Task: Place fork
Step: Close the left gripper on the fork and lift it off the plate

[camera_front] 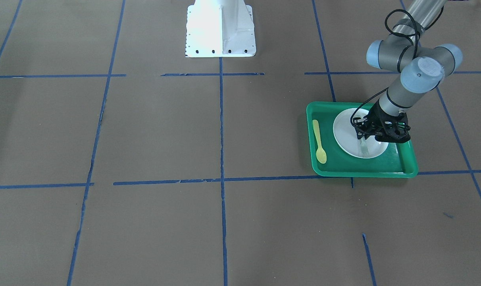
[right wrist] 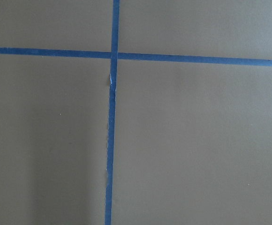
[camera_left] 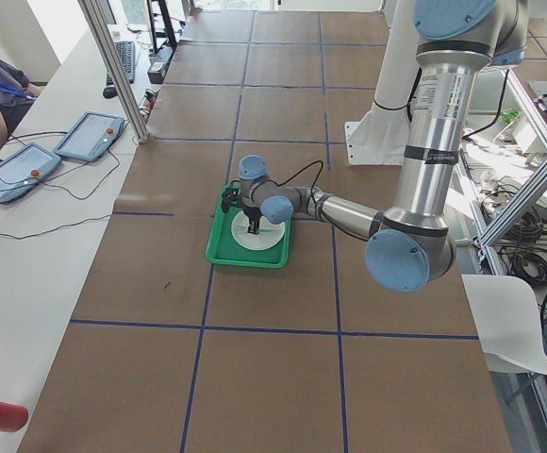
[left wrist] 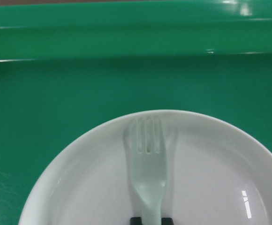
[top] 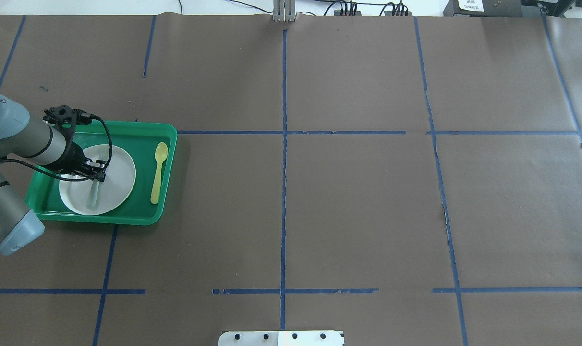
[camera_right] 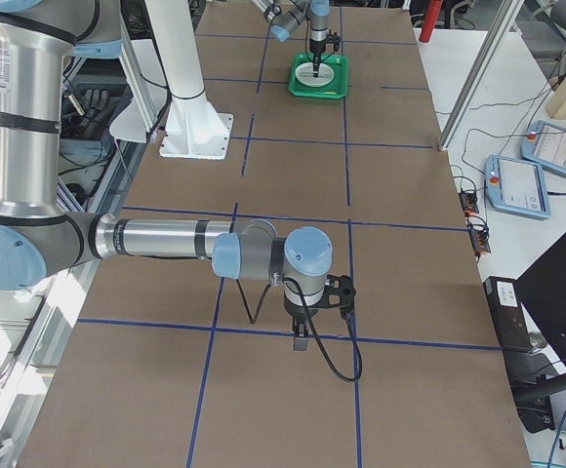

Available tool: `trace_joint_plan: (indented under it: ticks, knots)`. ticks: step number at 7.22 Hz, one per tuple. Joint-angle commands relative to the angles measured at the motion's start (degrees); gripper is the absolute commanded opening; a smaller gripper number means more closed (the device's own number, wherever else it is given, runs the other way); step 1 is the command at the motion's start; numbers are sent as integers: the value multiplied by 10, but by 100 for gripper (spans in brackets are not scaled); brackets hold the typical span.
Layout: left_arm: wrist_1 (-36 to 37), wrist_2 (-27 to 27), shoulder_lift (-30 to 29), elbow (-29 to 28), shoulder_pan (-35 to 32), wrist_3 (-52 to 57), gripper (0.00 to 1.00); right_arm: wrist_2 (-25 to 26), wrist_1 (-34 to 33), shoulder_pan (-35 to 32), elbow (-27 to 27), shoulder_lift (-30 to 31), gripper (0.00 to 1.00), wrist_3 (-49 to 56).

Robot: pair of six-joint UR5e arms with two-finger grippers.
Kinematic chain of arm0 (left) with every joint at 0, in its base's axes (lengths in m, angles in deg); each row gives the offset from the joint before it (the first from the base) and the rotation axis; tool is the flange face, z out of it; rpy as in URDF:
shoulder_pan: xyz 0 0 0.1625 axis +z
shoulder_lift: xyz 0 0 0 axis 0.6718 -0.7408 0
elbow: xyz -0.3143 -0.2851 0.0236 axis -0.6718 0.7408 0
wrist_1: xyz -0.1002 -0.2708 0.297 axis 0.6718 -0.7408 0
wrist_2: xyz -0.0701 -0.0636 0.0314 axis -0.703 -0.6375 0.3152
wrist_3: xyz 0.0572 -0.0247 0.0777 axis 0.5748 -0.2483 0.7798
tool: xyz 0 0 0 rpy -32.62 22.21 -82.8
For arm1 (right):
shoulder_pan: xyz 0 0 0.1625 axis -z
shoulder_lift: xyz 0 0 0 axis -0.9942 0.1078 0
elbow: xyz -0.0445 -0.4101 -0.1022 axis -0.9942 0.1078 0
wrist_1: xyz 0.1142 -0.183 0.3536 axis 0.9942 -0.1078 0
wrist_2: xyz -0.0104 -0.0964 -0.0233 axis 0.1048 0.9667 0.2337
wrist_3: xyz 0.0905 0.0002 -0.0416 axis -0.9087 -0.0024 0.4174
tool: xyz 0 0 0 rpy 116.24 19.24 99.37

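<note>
No legible text, brand, number or sign is found in any view. A white label [top: 471, 5] on a dark box [top: 504, 7] beyond the counter's far edge bears print too small to read. The tablet screen [camera_right: 554, 148] is likewise unreadable.

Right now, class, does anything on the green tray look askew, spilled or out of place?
Nothing stands out. The pale plastic fork lies on the round white plate, its handle in the left tool; the yellow plastic spoon lies beside the plate inside the green plastic tray.
</note>
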State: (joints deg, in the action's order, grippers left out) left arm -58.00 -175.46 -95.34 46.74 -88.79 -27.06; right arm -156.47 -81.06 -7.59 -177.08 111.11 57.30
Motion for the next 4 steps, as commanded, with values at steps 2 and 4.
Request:
trace_joint_plan:
  ticks: [2, 4]
  knots:
    - [2, -5, 3, 26, -4, -1, 0, 0, 0, 0, 0, 0, 100, 1]
    - [4, -8, 27, 61, -15, 4, 0, 0, 0, 0, 0, 0, 100, 0]
